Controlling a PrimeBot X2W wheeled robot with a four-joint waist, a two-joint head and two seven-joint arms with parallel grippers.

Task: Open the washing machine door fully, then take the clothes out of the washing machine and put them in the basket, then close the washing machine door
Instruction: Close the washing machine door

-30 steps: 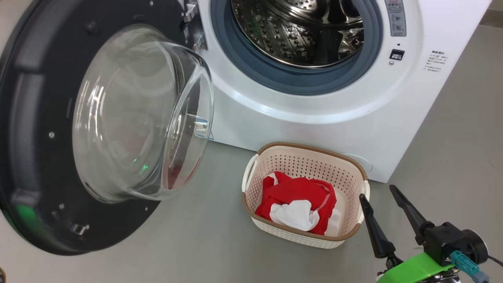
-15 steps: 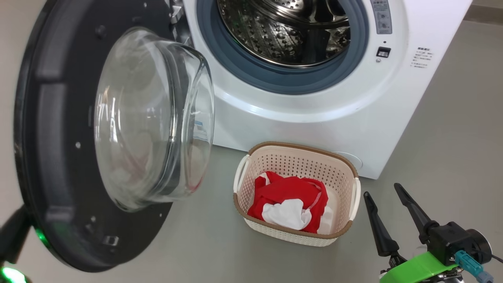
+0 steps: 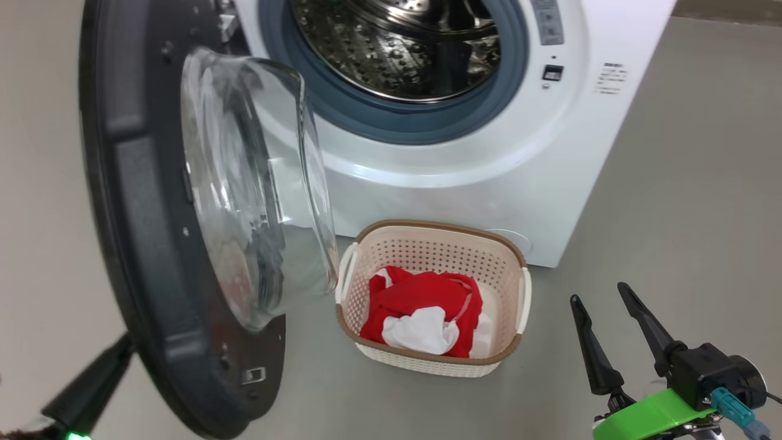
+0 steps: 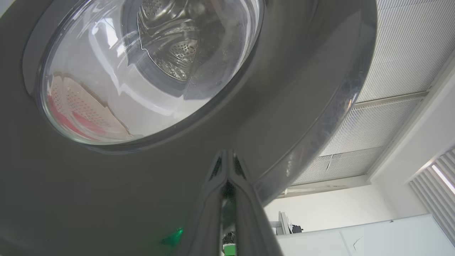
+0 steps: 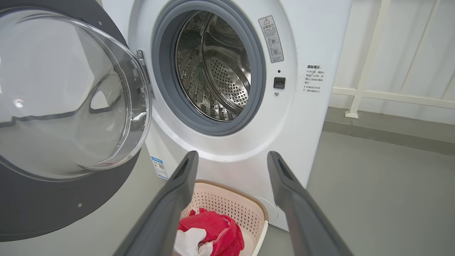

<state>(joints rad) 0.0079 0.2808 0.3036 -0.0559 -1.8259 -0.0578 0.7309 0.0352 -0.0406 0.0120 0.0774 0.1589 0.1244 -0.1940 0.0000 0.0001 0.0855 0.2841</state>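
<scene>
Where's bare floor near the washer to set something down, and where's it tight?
Free: grey floor right of the washing machine, and the strip between the basket and the right hand. Crowded: the glass bowl of the washing machine door crowds the basket's left handle, and the clothes cover most of the basket's bottom.

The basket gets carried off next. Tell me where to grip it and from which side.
Likely the basket by its right white side handle, coming from the right: it stands proud of the wall, clear of the clothes, nearest the open right gripper.
</scene>
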